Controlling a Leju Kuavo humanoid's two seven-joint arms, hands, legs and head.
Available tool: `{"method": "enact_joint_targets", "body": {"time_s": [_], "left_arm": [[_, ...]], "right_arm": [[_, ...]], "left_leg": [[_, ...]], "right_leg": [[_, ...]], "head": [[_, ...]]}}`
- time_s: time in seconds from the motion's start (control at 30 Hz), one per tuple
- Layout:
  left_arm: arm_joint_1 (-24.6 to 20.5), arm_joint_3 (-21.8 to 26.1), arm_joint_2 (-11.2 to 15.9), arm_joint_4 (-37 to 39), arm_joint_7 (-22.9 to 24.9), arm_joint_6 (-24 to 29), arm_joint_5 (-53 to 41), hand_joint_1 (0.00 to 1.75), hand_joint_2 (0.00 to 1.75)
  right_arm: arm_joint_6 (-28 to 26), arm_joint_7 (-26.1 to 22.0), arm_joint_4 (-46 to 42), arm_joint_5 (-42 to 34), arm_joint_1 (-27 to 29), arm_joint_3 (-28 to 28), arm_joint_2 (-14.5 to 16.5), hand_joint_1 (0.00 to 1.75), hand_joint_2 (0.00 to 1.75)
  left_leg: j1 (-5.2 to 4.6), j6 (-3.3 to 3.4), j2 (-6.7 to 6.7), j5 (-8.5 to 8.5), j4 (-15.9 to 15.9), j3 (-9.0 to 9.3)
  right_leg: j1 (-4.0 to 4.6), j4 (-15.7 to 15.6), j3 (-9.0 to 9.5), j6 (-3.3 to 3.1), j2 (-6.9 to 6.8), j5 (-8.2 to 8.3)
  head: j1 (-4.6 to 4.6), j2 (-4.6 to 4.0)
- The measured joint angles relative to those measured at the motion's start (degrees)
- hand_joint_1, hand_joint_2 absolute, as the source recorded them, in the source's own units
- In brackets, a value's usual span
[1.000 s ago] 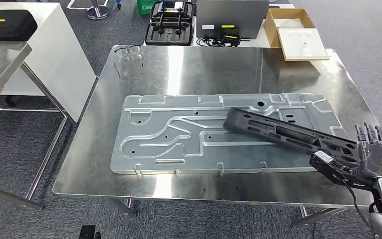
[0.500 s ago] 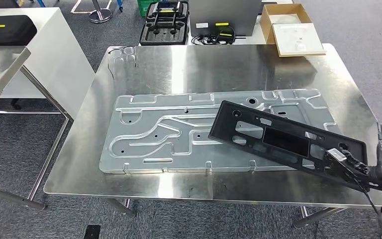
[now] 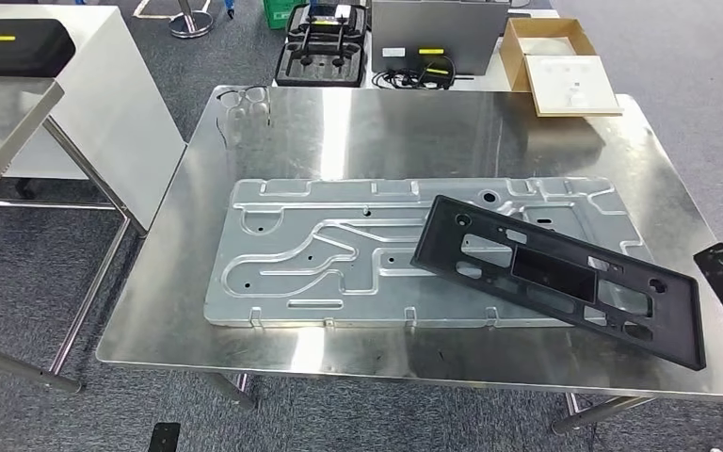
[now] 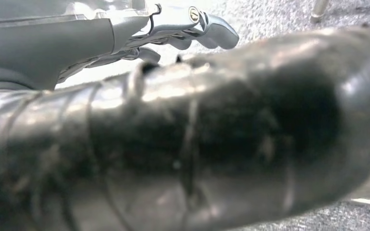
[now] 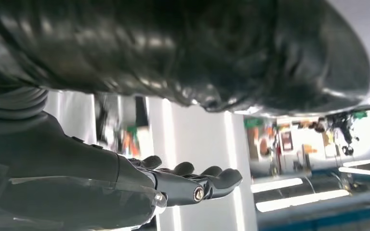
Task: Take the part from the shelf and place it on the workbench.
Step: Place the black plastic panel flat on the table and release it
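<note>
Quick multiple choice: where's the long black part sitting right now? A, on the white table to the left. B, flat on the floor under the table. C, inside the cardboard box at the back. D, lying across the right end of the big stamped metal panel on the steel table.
D: in the head view the black part lies slantwise over the right end of the stamped metal panel on the steel table.

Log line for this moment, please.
part: black frame flat on stamped metal panel, workbench | right hand: empty, fingers extended | left hand: holds nothing | placement: looks done
</note>
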Motion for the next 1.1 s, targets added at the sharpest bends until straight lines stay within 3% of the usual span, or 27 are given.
{"method": "enact_joint_targets", "body": {"time_s": [0.07, 0.13, 0.23, 0.3, 0.4, 0.43, 0.47, 0.5, 0.6, 0.67, 0.77, 0.8, 0.83, 0.93, 0.97, 1.0, 1.03, 1.1], "left_arm": [[0.04, 0.02, -0.04, 0.05, 0.02, 0.07, 0.72, 0.00, 0.00], [0.01, 0.03, -0.01, 0.08, 0.05, 0.20, 1.26, 0.00, 0.00], [0.01, 0.04, -0.01, 0.09, 0.05, 0.30, 2.05, 0.00, 0.00], [0.00, 0.05, -0.03, 0.09, 0.01, 0.29, 2.49, 0.00, 0.00], [-0.07, 0.06, -0.05, 0.09, -0.04, 0.29, 3.03, 0.00, 0.00], [-0.01, 0.06, -0.05, 0.09, -0.04, 0.28, 3.20, 0.00, 0.00], [0.08, 0.07, -0.06, 0.09, -0.03, 0.26, 3.38, 0.00, 0.00], [0.16, 0.07, -0.06, 0.09, -0.02, 0.21, 3.56, 0.00, 0.00], [0.13, 0.09, -0.01, 0.09, -0.04, -0.02, 4.10, 0.00, 0.00], [-0.02, 0.10, 0.00, 0.09, -0.10, -0.15, 4.34, 0.00, 0.00], [-0.10, 0.10, -0.11, 0.09, -0.12, -0.22, 4.39, 0.00, 0.00], [-0.09, 0.11, -0.21, 0.09, -0.10, -0.22, 4.37, 0.00, 0.00], [-0.09, 0.11, -0.32, 0.09, -0.07, -0.22, 4.34, 0.00, 0.00], [-0.09, 0.22, -0.45, 0.09, 0.00, -0.23, 4.40, 0.00, 0.00], [-0.07, 0.28, -0.46, 0.09, 0.00, -0.24, 4.49, 0.00, 0.00], [-0.03, 0.34, -0.49, 0.09, 0.00, -0.25, 4.59, 0.00, 0.00], [0.01, 0.39, -0.52, 0.09, 0.00, -0.27, 4.73, 0.00, 0.00], [0.07, 0.45, -0.63, 0.10, -0.01, -0.33, 5.06, 0.00, 0.00]], "right_arm": [[-1.83, -0.02, -0.62, -2.28, -0.31, -0.19, 0.34, 0.00, 0.00], [-3.02, -0.08, -1.30, -3.26, -0.80, -0.27, 0.54, 0.00, 0.00], [-3.57, -0.19, -2.76, -3.79, -1.89, 0.27, 0.66, 0.00, 0.00], [-3.61, -0.26, -3.94, -4.08, -3.19, 0.84, 0.65, 0.00, 0.00], [-3.38, -0.34, -5.56, -4.34, -4.73, 1.80, 0.64, 0.00, 0.00], [-3.20, -0.35, -6.01, -4.46, -5.23, 2.30, 0.65, 0.00, 0.00], [-2.90, -0.35, -6.45, -4.61, -5.81, 2.90, 0.65, 0.00, 0.00], [-2.51, -0.36, -6.93, -4.76, -6.49, 3.58, 0.65, 0.00, 0.00], [-1.23, -0.37, -8.37, -4.88, -9.01, 5.92, 0.73, 0.00, 0.00], [-0.60, -0.37, -9.07, -3.99, -10.74, 7.76, 1.03, 0.00, 0.00], [0.27, -0.40, -10.16, -0.39, -12.48, 10.71, 1.73, 0.00, 0.00], [0.50, -0.42, -10.49, 0.85, -13.08, 11.53, 1.98, 0.00, 0.00], [0.66, -0.43, -10.78, 1.73, -13.72, 12.22, 2.22, 0.00, 0.00], [0.24, -0.44, -11.49, 1.79, -14.93, 14.20, 2.96, 0.00, 0.00], [-0.38, -0.44, -11.67, 1.02, -15.07, 14.81, 3.25, 0.00, 0.00], [-1.34, -0.44, -11.82, -0.13, -15.31, 15.41, 3.55, 0.00, 0.00], [-2.63, -0.44, -11.99, -1.53, -15.73, 15.97, 3.79, 0.00, 0.00], [-5.93, -0.44, -12.36, -4.69, -16.91, 16.97, 4.04, 0.00, 0.00]], "left_leg": [[0.34, -0.77, -0.10, -0.82, 1.54, -0.55], [0.39, -1.55, -0.21, -1.66, 3.23, -1.45], [0.31, -2.13, -0.29, -1.98, 4.05, -2.28], [0.47, -2.76, -0.39, -3.52, 6.02, -3.04], [0.92, -3.65, -0.45, -9.26, 15.47, -7.25], [1.01, -3.71, -0.46, -10.38, 18.23, -8.47], [1.05, -3.61, -0.48, -10.43, 19.28, -8.84], [1.01, -3.33, -0.49, -9.32, 17.99, -8.04], [0.52, -1.73, -0.44, -4.37, 7.23, -2.27], [0.09, -1.15, -0.30, -3.29, 3.70, -0.77], [0.16, -0.96, -0.23, -2.00, 2.31, -0.64], [0.32, -0.84, -0.20, -1.34, 1.56, -0.48], [0.49, -0.70, -0.15, -0.66, 0.89, -0.40], [0.47, -0.42, -0.11, 0.20, 0.69, -1.19], [0.43, -0.43, -0.15, 0.30, 0.92, -1.55], [0.42, -0.46, -0.19, 0.37, 1.24, -1.91], [0.42, -0.53, -0.23, 0.37, 1.67, -2.27], [0.31, -0.86, -0.26, 0.19, 2.79, -3.03]], "right_leg": [[-0.37, -6.19, 3.10, 0.55, 0.02, 3.01], [-0.28, -9.70, 4.79, 0.02, 0.30, 3.90], [-0.11, -9.50, 4.39, -1.55, 0.50, 3.88], [-0.22, -9.52, 4.09, -2.17, 0.46, 4.15], [-0.20, -9.55, 3.43, -2.74, 0.31, 4.52], [-0.16, -9.54, 3.18, -2.83, 0.26, 4.65], [-0.09, -9.54, 2.98, -2.89, 0.24, 4.78], [0.00, -9.54, 2.85, -2.90, 0.25, 4.91], [0.24, -9.61, 2.77, -2.68, 0.25, 5.33], [0.12, -9.87, 2.78, -2.13, 0.18, 5.73], [0.07, -10.49, 2.85, -1.03, -0.03, 6.18], [0.18, -9.84, 2.57, -0.86, -0.09, 5.46], [0.30, -8.09, 1.88, -0.80, -0.13, 4.00], [0.42, 1.25, -1.40, -0.74, -0.12, -1.73], [0.42, 3.00, -1.75, -0.65, -0.13, -2.33], [0.40, 2.84, -1.18, -0.59, -0.13, -1.91], [0.37, 0.57, 0.39, -0.56, -0.14, -0.58], [0.45, -6.54, 4.41, -0.77, -0.16, 2.01]], "head": [[0.01, 0.00], [0.06, 0.00], [0.12, 0.01], [0.08, 0.01], [0.00, 0.00], [-0.01, 0.00], [-0.01, 0.00], [-0.01, 0.00], [0.02, 0.01], [-0.04, 0.00], [-0.08, 0.00], [-0.04, 0.01], [0.00, 0.01], [0.02, 0.01], [0.02, 0.01], [0.01, 0.01], [0.02, 0.00], [0.02, 0.01]]}}
